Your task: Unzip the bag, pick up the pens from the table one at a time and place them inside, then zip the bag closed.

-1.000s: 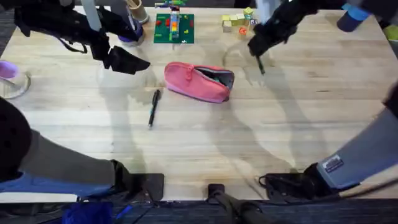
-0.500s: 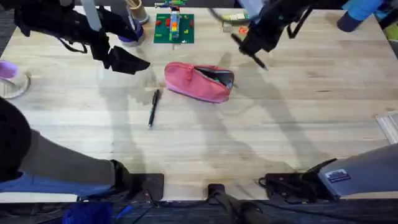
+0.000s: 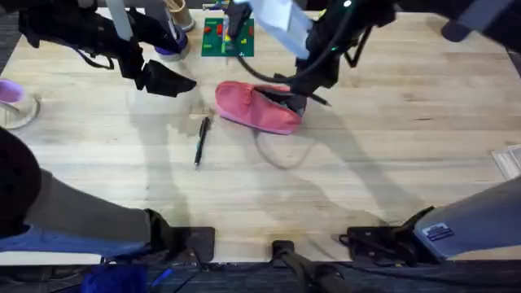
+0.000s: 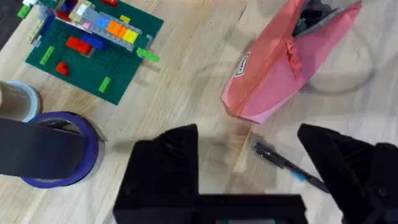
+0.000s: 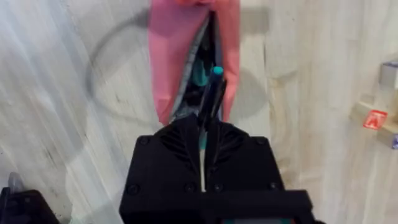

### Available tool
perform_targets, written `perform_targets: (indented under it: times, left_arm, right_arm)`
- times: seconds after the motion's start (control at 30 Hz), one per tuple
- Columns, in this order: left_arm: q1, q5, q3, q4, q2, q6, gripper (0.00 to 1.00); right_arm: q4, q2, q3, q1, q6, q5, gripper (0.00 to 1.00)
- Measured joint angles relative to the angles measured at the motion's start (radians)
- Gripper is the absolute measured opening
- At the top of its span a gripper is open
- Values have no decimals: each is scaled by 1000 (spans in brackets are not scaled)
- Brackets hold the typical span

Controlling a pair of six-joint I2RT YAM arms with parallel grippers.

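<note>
Table, pen over open bag

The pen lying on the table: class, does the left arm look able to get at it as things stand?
Probably yes. The pen lies on bare table, apart from the bag, with nothing over it. The left gripper hangs open close by, and the right gripper is busy at the bag's open end.

- The bag is an oblong pink fabric pouch lying on the table near its middle, its zipper open at the right end, showing a dark lining.
- One pen, slim and dark, lies flat on the table just left of the bag, apart from it.
- A second pen, dark with a teal end, is held over the bag's open mouth.
</note>
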Motion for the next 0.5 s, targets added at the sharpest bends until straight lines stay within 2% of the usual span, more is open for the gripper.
perform_targets:
  times: [0.5]
  left_arm:
    - [0,1,0,0,0,0,993]
  right_arm:
    - [-11,110,0,13,-3,-7,33]
